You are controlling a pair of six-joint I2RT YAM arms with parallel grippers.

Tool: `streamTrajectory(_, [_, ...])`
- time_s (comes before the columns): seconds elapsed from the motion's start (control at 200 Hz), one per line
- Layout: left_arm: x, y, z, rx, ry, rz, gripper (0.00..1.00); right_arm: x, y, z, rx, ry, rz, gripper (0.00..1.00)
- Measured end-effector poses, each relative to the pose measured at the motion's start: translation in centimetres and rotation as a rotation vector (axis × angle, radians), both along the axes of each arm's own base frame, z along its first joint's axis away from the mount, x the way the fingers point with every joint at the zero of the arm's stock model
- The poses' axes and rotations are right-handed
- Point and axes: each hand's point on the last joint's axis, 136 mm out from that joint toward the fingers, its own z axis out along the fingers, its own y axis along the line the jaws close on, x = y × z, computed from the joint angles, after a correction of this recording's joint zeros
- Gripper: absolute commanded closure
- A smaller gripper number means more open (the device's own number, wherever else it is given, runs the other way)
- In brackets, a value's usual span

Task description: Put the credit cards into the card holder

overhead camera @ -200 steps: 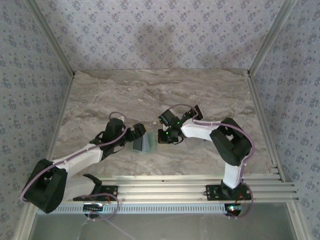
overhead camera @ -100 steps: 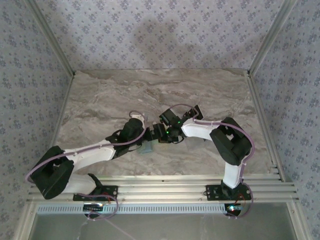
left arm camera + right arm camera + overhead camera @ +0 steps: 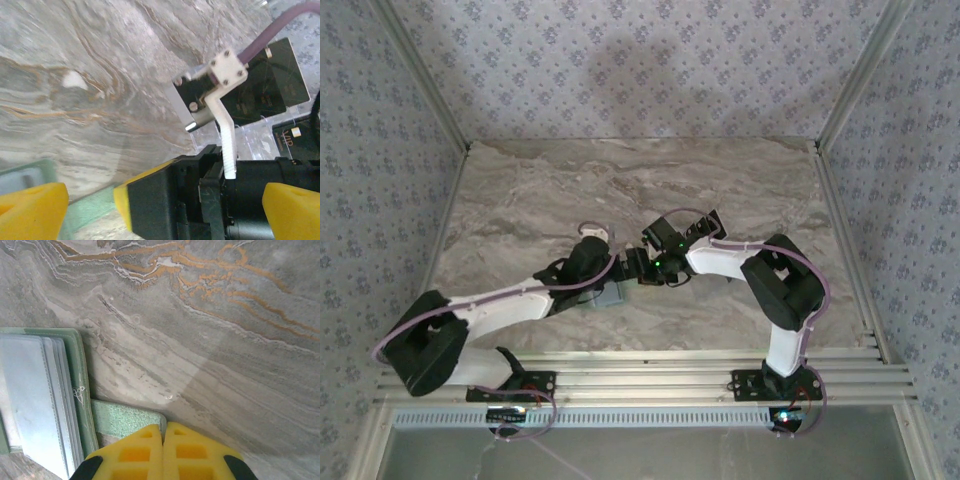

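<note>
Card holder (image 3: 609, 296) first: the sage-green pouch lies flat on the desk (image 3: 540, 190), close to the middle and a little toward the near edge, and both arms meet right above it. The marbled grey desk spreads wide under a flowered wall (image 3: 640, 60), with an aluminium rail (image 3: 670, 372) along the near side. Now the left arm (image 3: 500, 305) stretches low from the near left corner across to the centre. The right arm (image 3: 760, 280) folds in from the right, elbow out, wrist pointing left. Their wrists are almost touching over the holder.

Down to the left fingers (image 3: 292, 210): spread as wide as they go, one yellow pad at each bottom corner of the left wrist view, gripping nothing. The black body of the right arm's wrist sits between them. The right fingers (image 3: 190, 452) are pressed tight together, no gap at all, their tips right at the corner of a green flap (image 3: 125, 419) of the holder. Whether that flap is pinched, I cannot tell. Beside it in the right wrist view the holder lies open, pale clear sleeves (image 3: 35, 390) facing up.

And the credit cards (image 3: 265, 85): dark, flat on the desk beyond the right wrist, partly under a white bracket (image 3: 222, 95) with a purple cable (image 3: 270, 32).
</note>
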Motion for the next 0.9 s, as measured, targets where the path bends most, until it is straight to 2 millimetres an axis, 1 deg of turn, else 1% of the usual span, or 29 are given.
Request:
streamTrajectory(0.075, [0.5, 1.8, 2.2, 0.035, -0.03, 0.062, 0.0, 0.0, 0.0, 0.0, 0.003, 0.001, 0.0, 1.0])
streamTrajectory(0.13, [1.0, 3.7, 4.1, 0.051, -0.057, 0.129, 0.0, 0.0, 0.0, 0.0, 0.004, -0.001, 0.0, 1.0])
streamTrajectory(0.155, [1.2, 4.7, 4.6, 0.059, -0.063, 0.158, 0.0, 0.0, 0.0, 0.0, 0.004, -0.001, 0.0, 1.0])
streamTrajectory(0.19, [1.5, 6.5, 5.1, 0.07, -0.067, 0.211, 0.0, 0.0, 0.0, 0.0, 0.005, -0.002, 0.0, 1.0])
streamTrajectory(0.215, [1.6, 7.6, 5.1, 0.079, -0.062, 0.24, 0.0, 0.0, 0.0, 0.0, 0.005, -0.002, 0.0, 1.0])
streamTrajectory(0.23, [1.7, 8.6, 5.0, 0.088, -0.057, 0.267, 0.0, 0.0, 0.0, 0.0, 0.005, -0.001, 0.0, 1.0])
streamTrajectory(0.27, [1.7, 10.6, 4.4, 0.109, -0.043, 0.321, 0.0, 0.0, 0.0, 0.0, 0.005, -0.002, 0.0, 1.0])
streamTrajectory(0.31, [1.6, 12.6, 3.4, 0.131, -0.019, 0.368, 0.0, 0.0, 0.0, 0.0, 0.005, -0.002, 0.0, 1.0])
streamTrajectory(0.325, [1.5, 13.4, 2.8, 0.143, -0.006, 0.389, 0.0, 0.0, 0.0, 0.0, 0.005, -0.002, 0.0, 1.0])
streamTrajectory(0.38, [0.7, 15.5, 0.5, 0.181, 0.045, 0.433, 0.0, 0.0, 0.0, 0.0, 0.005, -0.002, 0.0, 1.0])
streamTrajectory(0.455, [-0.7, 17.3, -2.9, 0.227, 0.123, 0.456, 0.0, 0.0, 0.0, 0.0, 0.005, -0.002, 0.001, 1.0])
streamTrajectory(0.54, [-2.2, 17.9, -6.0, 0.247, 0.196, 0.44, 0.0, 0.0, 0.0, 0.0, 0.005, -0.002, 0.001, 1.0])
streamTrajectory(0.6, [-2.8, 17.5, -7.3, 0.23, 0.222, 0.415, 0.0, 0.0, 0.0, 0.0, 0.005, -0.002, 0.001, 1.0])
streamTrajectory(0.64, [-3.0, 17.1, -7.8, 0.209, 0.227, 0.396, 0.0, 0.0, 0.0, 0.0, 0.005, -0.002, 0.001, 1.0])
streamTrajectory(0.74, [-2.9, 15.9, -8.4, 0.154, 0.226, 0.354, 0.0, 0.0, 0.0, 0.0, 0.005, -0.002, 0.001, 1.0])
streamTrajectory(0.899, [-1.9, 14.0, -7.6, 0.07, 0.198, 0.301, 0.0, 0.0, 0.0, 0.0, 0.005, -0.002, 0.001, 1.0])
